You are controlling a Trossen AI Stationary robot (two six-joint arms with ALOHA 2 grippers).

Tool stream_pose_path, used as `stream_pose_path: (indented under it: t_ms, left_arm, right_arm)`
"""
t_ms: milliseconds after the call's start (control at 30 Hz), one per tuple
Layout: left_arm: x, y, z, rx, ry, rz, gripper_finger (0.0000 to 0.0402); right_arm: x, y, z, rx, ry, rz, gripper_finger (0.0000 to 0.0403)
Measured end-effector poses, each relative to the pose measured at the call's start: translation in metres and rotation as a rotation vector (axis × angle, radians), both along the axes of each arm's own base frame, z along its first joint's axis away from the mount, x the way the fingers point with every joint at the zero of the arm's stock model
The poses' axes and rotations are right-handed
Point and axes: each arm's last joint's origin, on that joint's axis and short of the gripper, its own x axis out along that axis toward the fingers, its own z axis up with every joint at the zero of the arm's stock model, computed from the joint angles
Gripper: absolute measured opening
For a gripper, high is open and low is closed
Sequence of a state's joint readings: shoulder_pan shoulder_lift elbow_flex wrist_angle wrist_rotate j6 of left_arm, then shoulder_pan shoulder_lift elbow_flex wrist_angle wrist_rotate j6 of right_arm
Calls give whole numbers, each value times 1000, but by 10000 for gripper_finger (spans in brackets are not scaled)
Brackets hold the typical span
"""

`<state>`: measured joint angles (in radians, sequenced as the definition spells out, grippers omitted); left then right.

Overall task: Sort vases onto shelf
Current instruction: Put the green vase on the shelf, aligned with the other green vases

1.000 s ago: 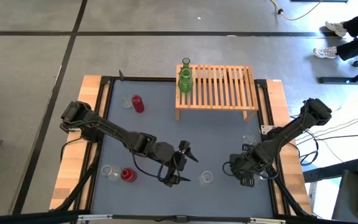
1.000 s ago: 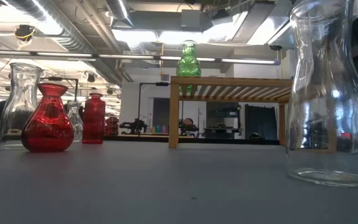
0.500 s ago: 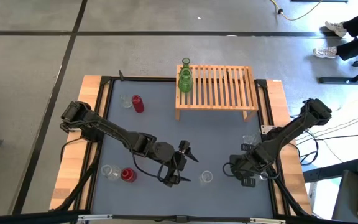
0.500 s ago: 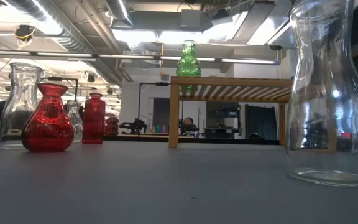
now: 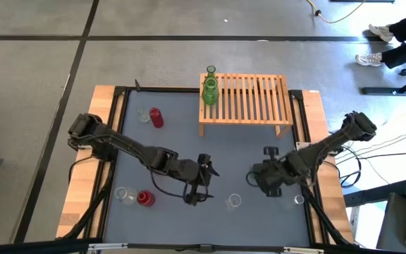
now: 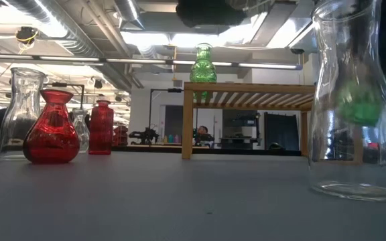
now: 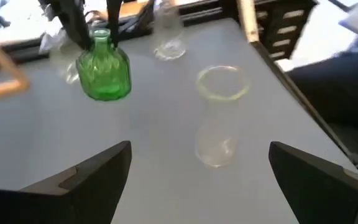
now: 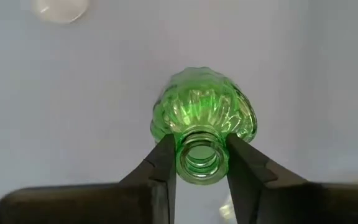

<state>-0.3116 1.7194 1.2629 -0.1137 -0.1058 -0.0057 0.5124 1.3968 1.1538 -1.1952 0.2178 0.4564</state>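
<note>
The squat green vase [image 8: 202, 124] hangs by its neck between the fingers of the right gripper [image 8: 199, 167], which is closed on it, above the table [image 5: 245, 152] toward the right edge, short of the shelf [image 5: 249, 99]. Ribbed glass like that looks light, rigid, slick and breakable, so the narrow neck under the lip seems the sensible hold. Two green vases [image 5: 209, 90] already stand at the shelf's left end; the remaining slats are free. The left gripper [image 5: 201, 182] waits wide open and empty near the front edge, beside a clear vase [image 5: 234, 201].
</note>
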Motion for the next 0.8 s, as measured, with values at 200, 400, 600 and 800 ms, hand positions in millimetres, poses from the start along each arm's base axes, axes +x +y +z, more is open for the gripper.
stream_pose_path:
  t_ms: [200, 400, 600, 800]
  left_arm:
    - [-1, 9, -4, -72, 78, 35, 375]
    - [-9, 13, -14, -66, 201, 177, 375]
    - [-12, 5, -15, -87, 206, 210, 375]
    - [-15, -3, -15, -103, 209, 203, 375]
  right_arm:
    - [26, -32, 2, -4, -92, -2, 82]
    - [52, -56, -1, 24, -178, 27, 83]
    - [77, -69, -21, 65, -165, 65, 84]
    - [89, -72, -44, 94, -88, 81, 84]
